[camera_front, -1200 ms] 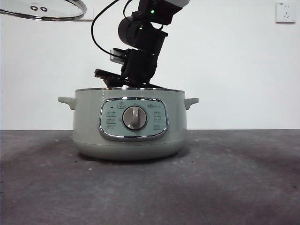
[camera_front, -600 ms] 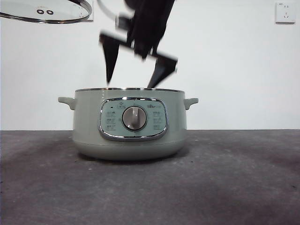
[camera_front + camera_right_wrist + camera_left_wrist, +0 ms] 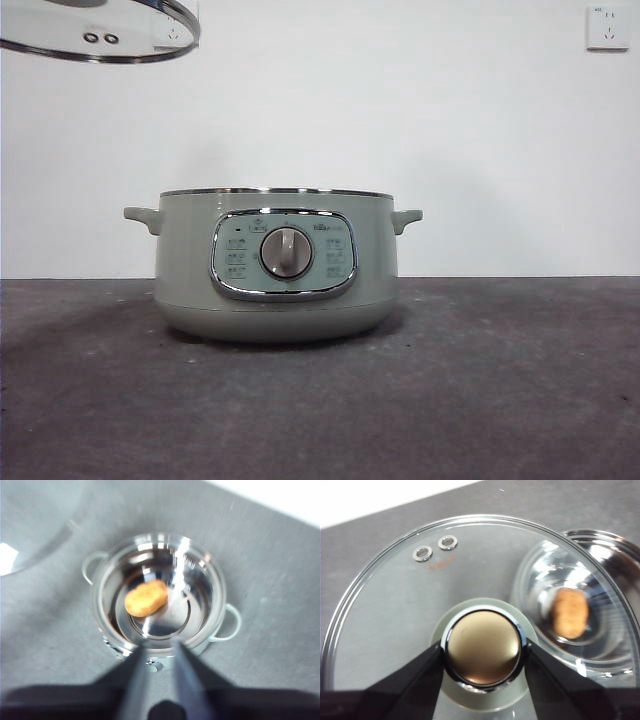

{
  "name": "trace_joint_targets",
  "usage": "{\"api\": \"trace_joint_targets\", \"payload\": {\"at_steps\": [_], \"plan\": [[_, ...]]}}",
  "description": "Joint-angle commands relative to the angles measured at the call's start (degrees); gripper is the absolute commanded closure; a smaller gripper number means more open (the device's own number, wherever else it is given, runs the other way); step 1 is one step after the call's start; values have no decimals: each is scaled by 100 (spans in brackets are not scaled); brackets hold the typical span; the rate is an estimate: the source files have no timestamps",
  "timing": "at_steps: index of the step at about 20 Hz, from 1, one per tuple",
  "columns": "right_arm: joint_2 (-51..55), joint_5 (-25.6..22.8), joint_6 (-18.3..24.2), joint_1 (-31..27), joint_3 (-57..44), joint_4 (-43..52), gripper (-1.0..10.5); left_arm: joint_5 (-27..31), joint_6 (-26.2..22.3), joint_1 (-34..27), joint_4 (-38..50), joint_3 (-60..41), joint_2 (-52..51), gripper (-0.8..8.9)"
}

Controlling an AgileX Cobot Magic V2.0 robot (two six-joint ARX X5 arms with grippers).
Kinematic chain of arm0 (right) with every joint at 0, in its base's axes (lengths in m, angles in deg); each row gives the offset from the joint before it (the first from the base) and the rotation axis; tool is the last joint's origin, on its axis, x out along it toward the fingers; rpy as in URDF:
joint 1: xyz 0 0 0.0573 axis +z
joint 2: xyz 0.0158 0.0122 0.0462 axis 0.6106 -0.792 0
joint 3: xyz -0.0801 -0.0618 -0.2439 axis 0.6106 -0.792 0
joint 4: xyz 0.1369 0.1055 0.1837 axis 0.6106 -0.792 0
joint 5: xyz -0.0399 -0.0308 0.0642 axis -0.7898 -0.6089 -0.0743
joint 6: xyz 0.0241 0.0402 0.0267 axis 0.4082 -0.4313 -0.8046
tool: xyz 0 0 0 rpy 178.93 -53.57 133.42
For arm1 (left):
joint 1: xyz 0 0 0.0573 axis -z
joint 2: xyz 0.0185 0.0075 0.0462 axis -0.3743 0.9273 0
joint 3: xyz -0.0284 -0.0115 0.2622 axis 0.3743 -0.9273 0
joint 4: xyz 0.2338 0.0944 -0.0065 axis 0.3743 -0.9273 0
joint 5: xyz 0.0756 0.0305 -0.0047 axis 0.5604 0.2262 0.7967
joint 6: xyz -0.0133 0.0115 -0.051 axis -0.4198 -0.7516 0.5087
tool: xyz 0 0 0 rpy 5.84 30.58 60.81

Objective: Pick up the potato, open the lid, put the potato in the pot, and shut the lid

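Front view: the squat sage-green pot (image 3: 277, 265) sits uncovered on the dark, grainy worktop (image 3: 500, 400), while the domed glass lid (image 3: 100, 35) hangs high at the corner.

Left wrist view: the left pincer (image 3: 482, 652) is clenched on the lid's round knob (image 3: 482, 647).

Right wrist view: the smooth oval potato (image 3: 145, 598) lies in the pot's shiny steel bowl; the right pincer (image 3: 157, 652), blurred, is nearly closed and empty.

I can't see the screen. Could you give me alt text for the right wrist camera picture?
Seen from above, an orange-brown potato lies on the shiny floor of the open pot. The right gripper hangs blurred above the pot's rim.
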Motion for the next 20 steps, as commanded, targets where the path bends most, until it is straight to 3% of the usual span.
{"api": "trace_joint_targets", "payload": {"at_steps": [1, 9, 12, 20], "plan": [[621, -28, -42, 48, -581, -149, 919, -101, 68, 114, 256, 39, 94, 823], [3475, -118, -490, 48, -4293, -131, 918, -101, 232, 879, 708, 39, 881, 823], [4428, -116, -841, 48, -5458, 179, 919, -101, 205, 1130, 1051, 39, 1198, 823], [6085, -199, -1602, 48, -6996, 413, 919, -103, 166, 1379, 1419, 39, 1882, 823]]}}
